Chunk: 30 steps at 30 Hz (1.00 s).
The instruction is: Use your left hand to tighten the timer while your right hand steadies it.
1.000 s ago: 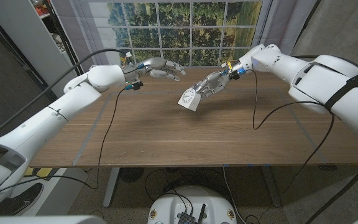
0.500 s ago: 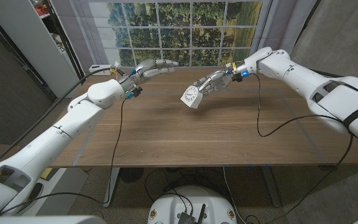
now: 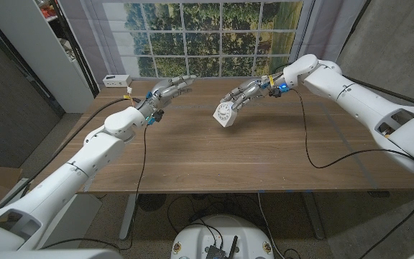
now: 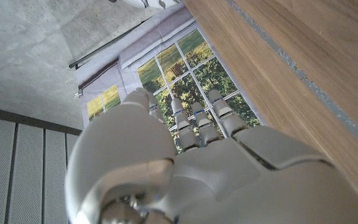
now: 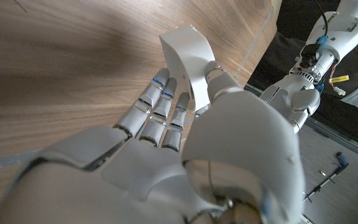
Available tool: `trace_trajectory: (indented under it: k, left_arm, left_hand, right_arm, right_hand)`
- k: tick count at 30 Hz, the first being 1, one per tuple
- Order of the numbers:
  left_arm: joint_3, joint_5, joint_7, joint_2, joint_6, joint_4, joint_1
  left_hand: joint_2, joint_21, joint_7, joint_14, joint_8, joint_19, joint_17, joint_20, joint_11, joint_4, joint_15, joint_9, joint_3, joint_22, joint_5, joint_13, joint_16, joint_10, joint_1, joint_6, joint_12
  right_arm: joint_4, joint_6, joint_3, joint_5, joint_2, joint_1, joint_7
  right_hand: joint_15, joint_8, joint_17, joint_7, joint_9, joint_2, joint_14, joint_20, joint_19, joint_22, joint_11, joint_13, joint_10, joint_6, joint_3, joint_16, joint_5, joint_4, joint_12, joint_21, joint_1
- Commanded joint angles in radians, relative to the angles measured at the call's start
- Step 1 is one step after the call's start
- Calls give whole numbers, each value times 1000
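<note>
White timer [image 3: 223, 113] sat tilted in my right robot hand [image 3: 247, 92], pinched above the wooden surface [image 3: 214, 155]; my left robot hand [image 3: 169, 88] hovered well apart, fingers spread.

robot test lab: wooden table [image 3: 214, 155] on bare concrete floor, loose cables [image 3: 315, 155], grey wall panels [image 3: 42, 50], printed garden-window backdrop [image 3: 214, 32].

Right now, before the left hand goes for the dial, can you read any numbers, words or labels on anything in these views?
Timer: its round dial face has dark marks around the rim, too small and blurred to read.
White box at the table's far left corner: no legible label.
Right hand and left hand: no readable markings.
Nothing can be quoted.
</note>
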Motion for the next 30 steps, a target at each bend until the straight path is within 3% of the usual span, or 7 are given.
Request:
trace_trajectory:
  k: [1,7,13,21,25,27,30]
  left_arm:
    - [-9,-54,67,-46,-39,20,59]
    - [-9,-54,96,-56,-52,20,82]
    - [-12,-55,103,-55,-62,19,93]
    - [-17,-53,83,-48,-94,27,97]
    - [-14,-52,39,-36,-113,35,85]
    - [-15,-50,27,-31,-121,34,82]
    - [-19,-49,20,-27,-132,32,83]
  left_hand:
    - [1,10,24,17,6,2,4,7,2,23,-3,1,17,6,-19,7,10,21,-23,4,10]
    - [3,12,33,22,4,3,5,13,10,38,3,0,32,7,-35,9,11,31,-37,1,14]
    - [4,14,37,24,5,4,6,14,10,45,5,0,43,7,-43,10,11,32,-43,3,15]
    - [-2,16,28,24,3,4,5,15,4,48,-4,0,60,8,-53,12,9,32,-49,-1,15]
    - [-8,19,21,37,-6,8,4,15,4,50,-14,-1,72,7,-66,14,11,31,-57,-25,14]
    - [-10,22,18,41,-14,13,2,10,12,54,-14,-2,79,7,-77,15,10,21,-68,-48,10]
    - [-10,23,21,40,-19,15,1,9,17,57,-14,-3,84,6,-85,16,8,18,-76,-65,9]
  right_arm:
    - [-30,126,-10,-114,-12,-26,-32]
    - [-56,161,-25,-209,-20,-40,-94]
    - [-57,165,-28,-241,-14,-46,-104]
    - [-150,125,15,-250,-47,-83,-167]
    - [-205,84,57,-225,-68,-122,-223]
    - [-223,63,86,-195,-73,-147,-257]
    - [-255,31,133,-146,-80,-193,-323]
  right_hand:
    - [-180,1,3,-14,2,3,-11,-92,-10,2,-13,4,-6,1,8,-8,6,-4,-7,2,11]
    - [-183,1,3,-17,2,5,-18,-94,-12,2,-14,5,-7,2,8,-12,5,-4,-9,2,16]
    - [-183,0,3,-21,3,5,-21,-96,-14,2,-17,5,-12,3,7,-14,4,-4,-13,1,19]
    - [-174,-3,0,-20,3,-2,-35,-82,-26,2,-12,4,-18,2,-2,-23,1,3,-18,-3,10]
    - [-164,-10,-1,-24,3,-9,-59,-64,-44,3,-7,3,-25,-10,-18,-33,-4,17,-24,-9,-17]
    - [-155,-17,1,-29,3,-13,-78,-42,-68,3,-3,0,-32,-18,-36,-39,-10,38,-31,-18,-54]
    - [-152,-28,-5,-23,0,-16,-109,-26,-82,1,5,-4,-42,-36,-48,-57,-13,52,-41,-25,-86]
